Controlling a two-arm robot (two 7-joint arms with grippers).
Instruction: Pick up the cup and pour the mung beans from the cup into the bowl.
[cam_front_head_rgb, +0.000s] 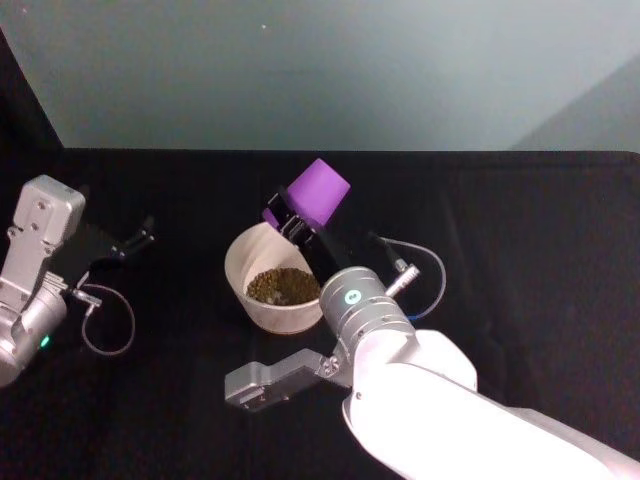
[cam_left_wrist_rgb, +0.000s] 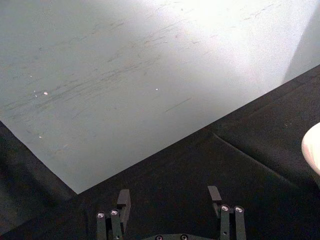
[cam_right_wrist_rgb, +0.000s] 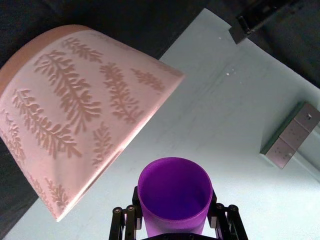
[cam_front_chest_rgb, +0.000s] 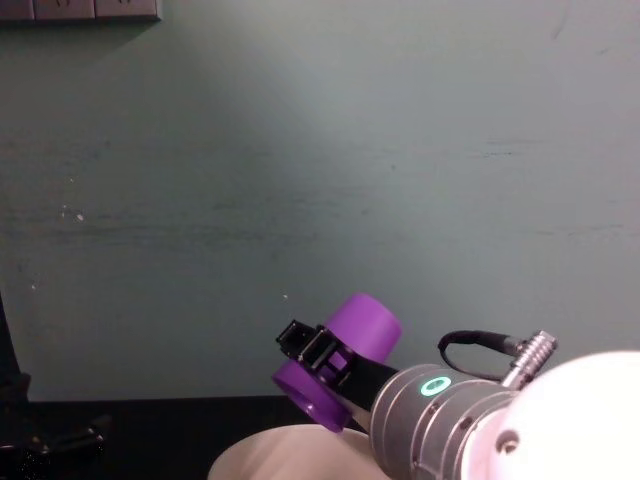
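Black cloth (cam_front_head_rgb: 520, 250) carries the bowl (cam_front_head_rgb: 245, 270) with mung beans (cam_front_head_rgb: 283, 285) in it; my right gripper (cam_front_head_rgb: 290, 222) clamps the cup (cam_front_head_rgb: 320, 192) tilted above it, seemingly empty, so righting comes next; my left gripper (cam_left_wrist_rgb: 169, 192) waits aside, fingers spread.

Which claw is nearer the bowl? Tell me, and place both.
Right. The right claw holds the tipped cup just over the bowl's far rim. The left claw sits open, well off to the bowl's left, touching nothing.
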